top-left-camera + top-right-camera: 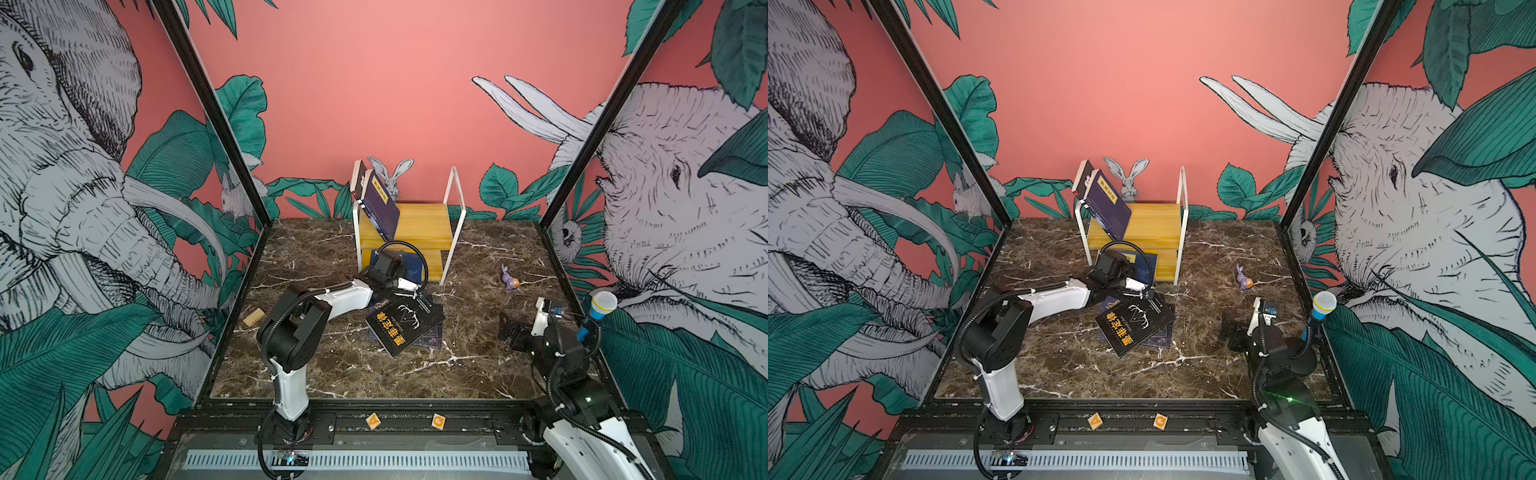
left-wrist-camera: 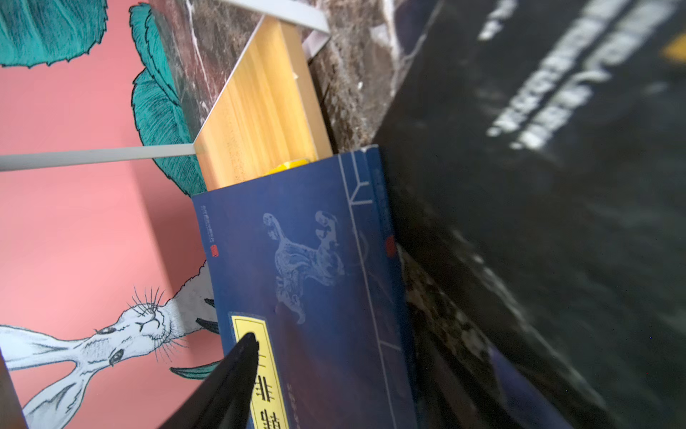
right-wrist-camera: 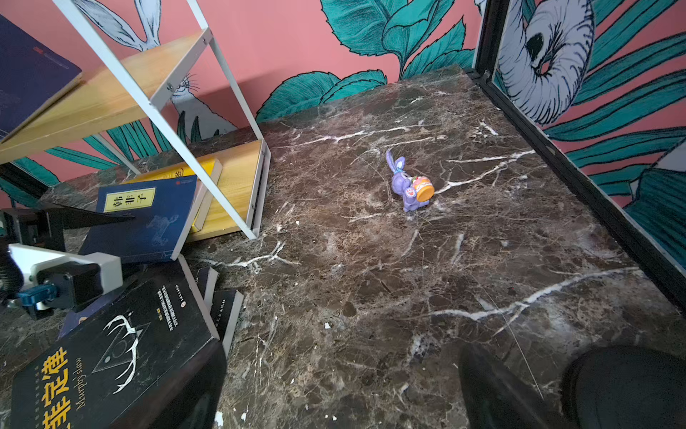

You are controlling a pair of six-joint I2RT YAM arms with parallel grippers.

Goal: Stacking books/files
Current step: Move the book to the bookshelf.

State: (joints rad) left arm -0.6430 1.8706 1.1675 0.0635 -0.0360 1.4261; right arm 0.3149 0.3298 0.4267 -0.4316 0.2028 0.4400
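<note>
A black book [image 1: 405,322] [image 3: 111,353] with an orange title and an antler drawing lies on the marble, on top of some navy books [image 3: 226,312]. A navy book [image 3: 148,219] [image 2: 308,278] with a yellow label is tilted, its far end resting on a yellow book [image 3: 178,172] on the lower shelf. My left gripper [image 1: 395,266] is at this navy book. One finger [image 2: 241,367] lies over its cover and the other is at its spine edge. Two books [image 1: 380,203] lean on the upper shelf [image 1: 424,224]. My right gripper [image 3: 341,401] stands open over bare marble.
A purple rabbit toy [image 1: 509,279] lies right of the shelf. A wooden block [image 1: 254,316] sits near the left wall. A blue-and-white microphone [image 1: 598,309] stands by the right arm. Two small orange tiles [image 1: 372,421] lie on the front rail.
</note>
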